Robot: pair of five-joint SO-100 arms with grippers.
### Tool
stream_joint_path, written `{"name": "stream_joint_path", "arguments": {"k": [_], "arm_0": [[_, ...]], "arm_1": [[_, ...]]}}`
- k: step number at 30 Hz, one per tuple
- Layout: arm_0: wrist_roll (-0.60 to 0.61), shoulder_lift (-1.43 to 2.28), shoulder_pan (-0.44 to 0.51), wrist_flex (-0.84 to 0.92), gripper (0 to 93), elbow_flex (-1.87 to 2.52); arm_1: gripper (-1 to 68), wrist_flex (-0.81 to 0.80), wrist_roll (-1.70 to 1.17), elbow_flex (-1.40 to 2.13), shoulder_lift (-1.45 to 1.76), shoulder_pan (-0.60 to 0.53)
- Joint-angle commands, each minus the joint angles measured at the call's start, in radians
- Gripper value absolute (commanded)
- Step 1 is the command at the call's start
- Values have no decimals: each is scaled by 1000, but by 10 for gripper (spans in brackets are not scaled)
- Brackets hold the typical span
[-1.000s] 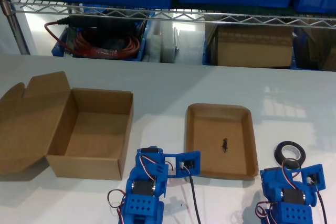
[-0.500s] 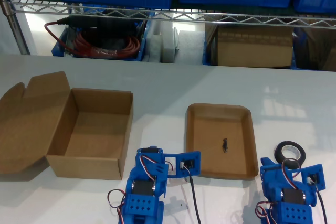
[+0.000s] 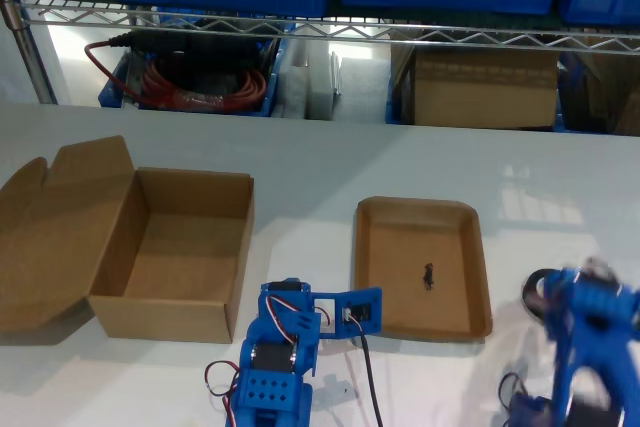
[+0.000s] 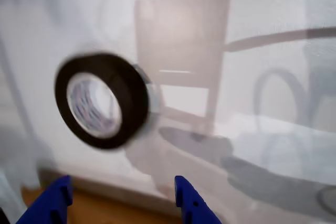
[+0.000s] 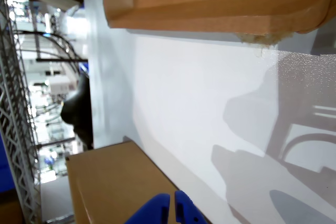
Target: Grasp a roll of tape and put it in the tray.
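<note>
Two jaws of my first gripper (image 4: 118, 198) spread wide, empty; roll of tape (image 4: 102, 100) flat on table beside tray (image 3: 470, 319). Centre before closing. My second gripper (image 5: 169, 207) shut

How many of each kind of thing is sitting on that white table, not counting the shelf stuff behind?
Blue robot arms: 2, my first gripper and my second gripper
Cardboard box with lid flap: 1
Cardboard tray: 1
Roll of tape: 1
Total: 5
</note>
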Motion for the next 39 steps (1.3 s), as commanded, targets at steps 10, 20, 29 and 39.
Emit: {"name": "stream_joint_path", "arguments": {"k": [10,20,29,39], "arm_0": [[2,11,-9,-12,2,32],[2,11,-9,-12,2,32],[2,11,-9,-12,2,32],[2,11,-9,-12,2,32]], "arm_1": [[254,-31,6,-334,-488,38],[0,-23,17,-367,-563,6],[0,-55,66,-374,-308,-123],[0,2,94,-397,-275,-664]]}}
